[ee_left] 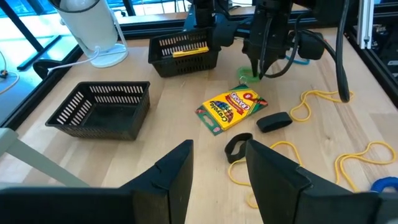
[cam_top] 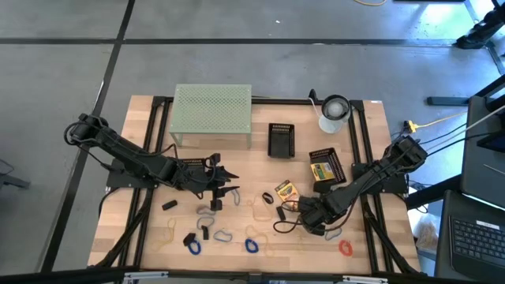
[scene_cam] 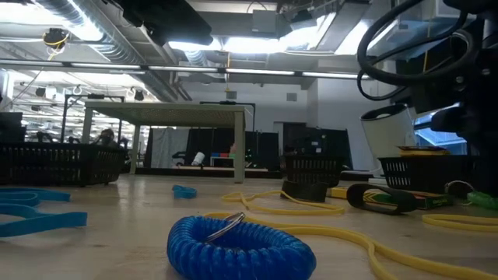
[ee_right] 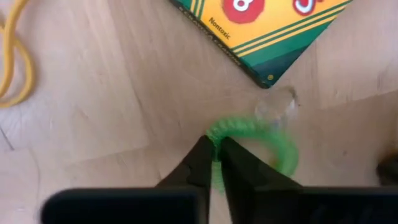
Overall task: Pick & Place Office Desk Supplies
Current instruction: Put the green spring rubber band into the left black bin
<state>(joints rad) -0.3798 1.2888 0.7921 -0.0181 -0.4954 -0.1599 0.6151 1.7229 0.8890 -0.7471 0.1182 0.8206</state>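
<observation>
The right hand [ee_right: 215, 160] is down at the table [cam_top: 260, 170], its two fingers pinched together on the near edge of a green coil loop [ee_right: 255, 140] that lies flat on the wood just beside a corner of a crayon box [ee_right: 267, 28]. In the high view this right hand [cam_top: 304, 211] sits near the front right of the table, close to that loose crayon box [cam_top: 285, 190]. The left hand [ee_left: 217, 163] hangs above the middle of the table with its fingers parted and nothing between them; from above, the left hand [cam_top: 227, 182] is in front of the pale-green mesh stand [cam_top: 212, 110]. Its wrist view shows the crayon box [ee_left: 231, 109] lying flat, a small black clip [ee_left: 273, 121] and a black loop [ee_left: 237, 147] near it, and tan rubber bands [ee_left: 323, 102] strewn beside them. A second crayon box [cam_top: 322, 170] lies in a black tray [cam_top: 327, 164] on the right, and an empty black basket [cam_top: 281, 140] stands beside the stand. A white roll [cam_top: 334, 113] stands at the back right corner. Along the front edge lie blue coil loops [cam_top: 252, 245], a grey loop [cam_top: 207, 211] and a red loop [cam_top: 345, 248], well apart from one another.
</observation>
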